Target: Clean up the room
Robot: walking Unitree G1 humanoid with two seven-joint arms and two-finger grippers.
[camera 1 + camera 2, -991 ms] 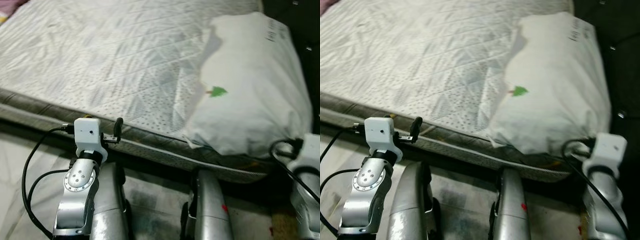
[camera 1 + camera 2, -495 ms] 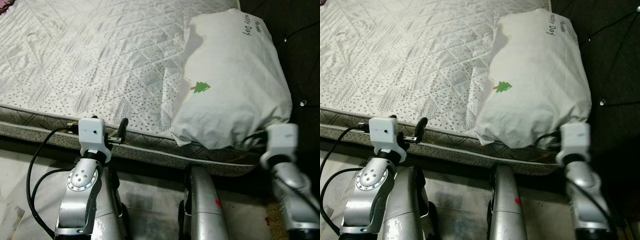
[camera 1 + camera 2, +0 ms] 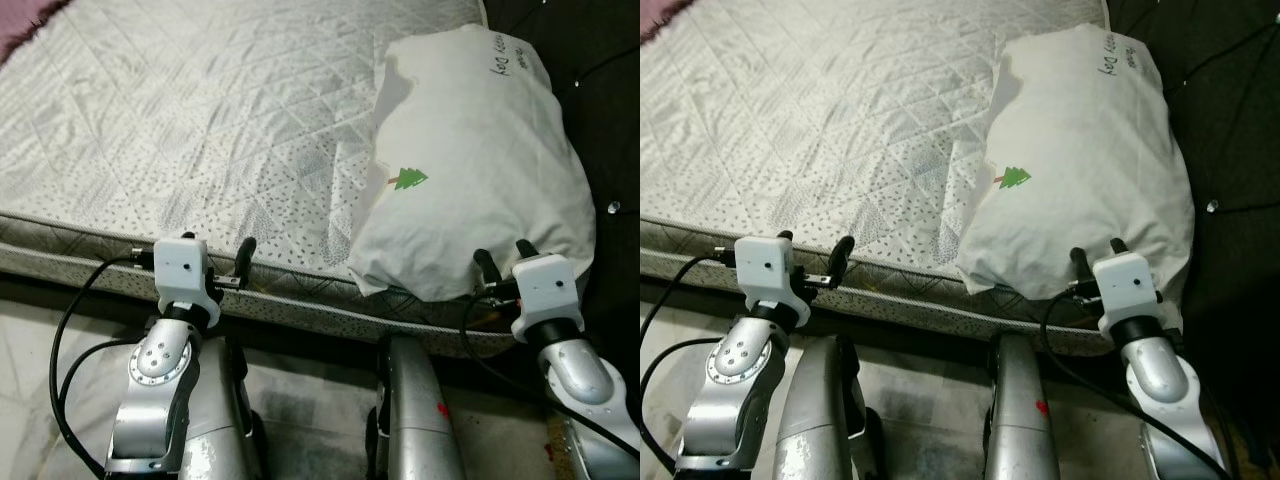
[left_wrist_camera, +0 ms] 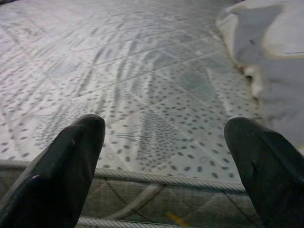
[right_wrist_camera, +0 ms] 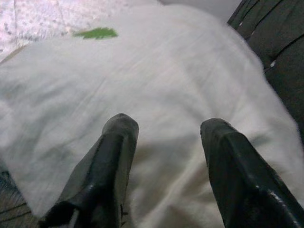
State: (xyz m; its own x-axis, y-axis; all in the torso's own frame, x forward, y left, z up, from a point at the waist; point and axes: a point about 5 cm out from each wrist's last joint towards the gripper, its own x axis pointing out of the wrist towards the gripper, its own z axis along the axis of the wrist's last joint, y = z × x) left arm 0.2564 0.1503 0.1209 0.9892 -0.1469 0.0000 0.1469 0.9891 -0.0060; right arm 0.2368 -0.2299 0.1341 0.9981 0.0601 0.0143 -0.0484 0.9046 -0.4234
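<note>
- And here's the pillow (image 3: 470, 190), white with a little green tree printed on it, lying at the right end of the bed, its near edge hanging just over the mattress (image 3: 200, 130) border.
- Dark tufted headboard (image 3: 1230, 120) just to the right of it, touching or nearly so along its right side.
- Right claw (image 5: 164, 142) is right up at the pillow's near edge, fingers spread with a clear gap between them, pointing into the white fabric. No pinch yet; whether the tips are actually touching the cloth, hard to call.
- Left claw (image 4: 166, 142) is over by the mattress border, well apart from the pillow, fingers spread wide and holding nothing, just quilted cover ahead of it.
- Judgement call: the step looks like getting a hold on that pillow to straighten or shift it.
- The risks now. The pillow is soft and bulky, so a close with this spread may catch only a thin fold of the case, and the filling would sag or slip out when lifted.
- One-sided pull could swing it off the overhanging edge and down to the floor (image 3: 320, 400) between bed and robot.
- Push too far right and the right claw may jam the pillow against the headboard instead of gripping it.
- The loose cable (image 3: 470, 330) by the right wrist could snag on the mattress piping.
</note>
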